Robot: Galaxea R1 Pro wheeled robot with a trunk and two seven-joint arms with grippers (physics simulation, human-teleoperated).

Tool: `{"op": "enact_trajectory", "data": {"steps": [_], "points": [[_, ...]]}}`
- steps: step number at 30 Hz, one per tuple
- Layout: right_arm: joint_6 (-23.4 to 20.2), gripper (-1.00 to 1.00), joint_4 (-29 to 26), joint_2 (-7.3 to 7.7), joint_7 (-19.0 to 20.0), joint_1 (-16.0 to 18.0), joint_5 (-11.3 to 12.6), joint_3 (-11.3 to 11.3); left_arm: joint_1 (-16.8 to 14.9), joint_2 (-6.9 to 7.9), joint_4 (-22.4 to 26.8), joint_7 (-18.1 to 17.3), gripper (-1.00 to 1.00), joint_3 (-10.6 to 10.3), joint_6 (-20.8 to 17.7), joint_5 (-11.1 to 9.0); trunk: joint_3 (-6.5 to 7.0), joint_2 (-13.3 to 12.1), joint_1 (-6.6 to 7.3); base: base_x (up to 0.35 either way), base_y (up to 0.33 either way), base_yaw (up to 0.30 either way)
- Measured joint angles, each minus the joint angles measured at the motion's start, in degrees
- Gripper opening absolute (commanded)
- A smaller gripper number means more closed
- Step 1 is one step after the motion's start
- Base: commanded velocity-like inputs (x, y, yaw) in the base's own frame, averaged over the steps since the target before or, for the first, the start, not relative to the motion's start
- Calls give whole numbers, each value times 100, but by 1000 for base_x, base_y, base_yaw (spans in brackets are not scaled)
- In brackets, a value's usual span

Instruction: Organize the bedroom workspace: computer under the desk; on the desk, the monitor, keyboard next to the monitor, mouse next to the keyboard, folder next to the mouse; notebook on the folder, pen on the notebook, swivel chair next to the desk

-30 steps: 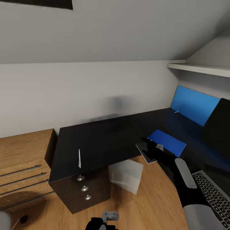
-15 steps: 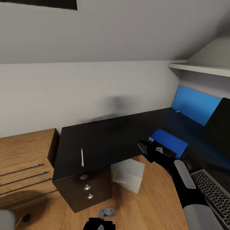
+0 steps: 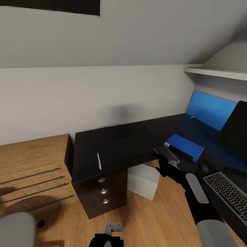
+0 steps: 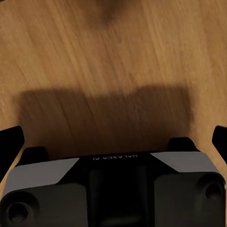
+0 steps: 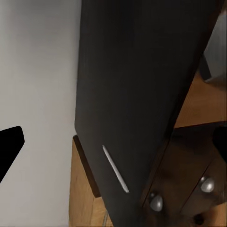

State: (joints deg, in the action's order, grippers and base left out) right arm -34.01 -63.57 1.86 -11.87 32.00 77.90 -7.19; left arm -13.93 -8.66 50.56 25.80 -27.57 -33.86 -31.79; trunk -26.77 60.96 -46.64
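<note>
The black-topped desk [image 3: 113,144] carries the white pen [image 3: 98,161] near its left end; the pen [image 5: 116,169] also lies ahead of my right gripper [image 5: 116,142], whose fingers stand wide apart and empty. On the desk's right wing lies the blue folder [image 3: 185,146], with the thin grey notebook [image 3: 167,153] at the desk's inner edge beside it. My right gripper [image 3: 164,164] hovers just in front of the notebook; I cannot tell if they touch. Keyboard [image 3: 228,195], mouse [image 3: 205,167] and monitor [image 3: 236,128] sit further right. The grey computer [image 3: 143,181] stands under the desk. My left gripper [image 4: 113,142] is open over the floor.
A dark cabinet with round knobs [image 3: 103,197] stands under the desk's left end, and a wooden drawer chest [image 3: 31,168] beside it. The grey swivel chair [image 3: 15,228] shows at the bottom left. A blue back panel [image 3: 211,109] and a white shelf [image 3: 219,72] are at the right.
The whole view has shifted, so the camera moved; the swivel chair's grey edge has come further in at the bottom left. My right gripper stays by the notebook.
</note>
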Motion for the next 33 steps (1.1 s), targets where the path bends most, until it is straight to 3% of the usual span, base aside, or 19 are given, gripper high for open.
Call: {"op": "enact_trajectory", "data": {"steps": [2,3,8,24,33], "points": [[171,100,25,-2,4,0,-126,1,0,1,4,2,100,1,1,-1,0,0,0,-31,30,0],[688,100,96,-29,13,-1,-508,9,0,1,25,-1,100,3,12,-3,0,0,1,-10,10,0],[1070,100,333,-47,30,-1,-729,20,0,-7,122,30,100,-1,68,-3,0,0,1,-5,5,0],[1235,100,567,-28,40,-2,-783,-70,0,-7,721,52,100,99,303,-32,0,0,1,0,0,0],[1240,100,742,-21,77,0,-763,-184,0,-7,790,53,100,166,316,-38,-161,360,-196,0,0,0]]}}
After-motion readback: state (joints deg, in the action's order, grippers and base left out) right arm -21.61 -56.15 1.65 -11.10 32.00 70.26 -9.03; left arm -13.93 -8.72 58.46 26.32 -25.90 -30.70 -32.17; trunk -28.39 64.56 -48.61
